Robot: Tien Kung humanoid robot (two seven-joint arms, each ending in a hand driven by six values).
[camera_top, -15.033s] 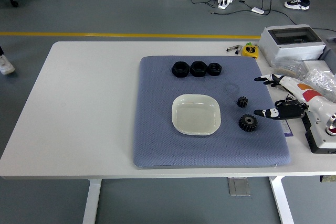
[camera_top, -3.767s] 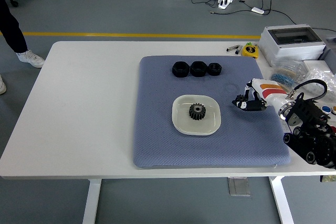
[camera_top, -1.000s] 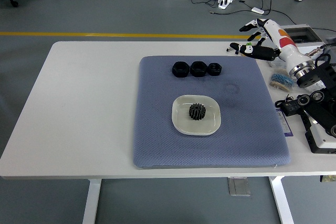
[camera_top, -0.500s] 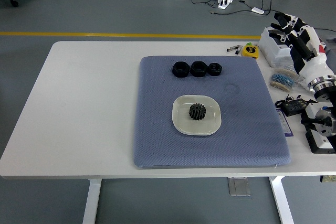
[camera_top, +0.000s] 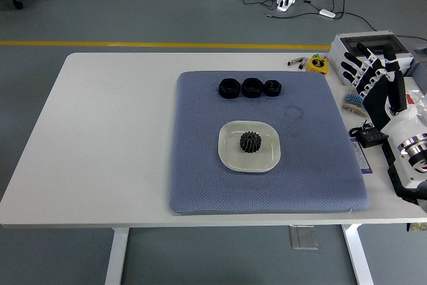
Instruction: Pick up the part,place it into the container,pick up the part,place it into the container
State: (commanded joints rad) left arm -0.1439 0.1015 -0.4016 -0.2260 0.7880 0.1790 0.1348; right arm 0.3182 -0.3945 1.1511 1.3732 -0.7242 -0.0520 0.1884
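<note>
A black gear (camera_top: pixel 249 142) lies in the white dish (camera_top: pixel 230 155) at the middle of the blue mat (camera_top: pixel 200 178). I see no loose gear on the mat outside the dish. Three black nut-like parts (camera_top: pixel 251 87) sit in a row at the mat's far edge. My right hand (camera_top: pixel 367 71) is raised at the right edge of the table, off the mat, with its fingers spread and holding nothing. My left arm is out of view.
A yellow tape measure (camera_top: pixel 318 64), a grey box (camera_top: pixel 363 50), a blue brush (camera_top: pixel 352 101), a black adapter (camera_top: pixel 369 135) and plastic bags (camera_top: pixel 419 101) crowd the table's right side. The table's left half is bare white surface (camera_top: pixel 113 131).
My right hand has risen and turned, off the mat. The small gear it covered earlier is gone from the mat.
</note>
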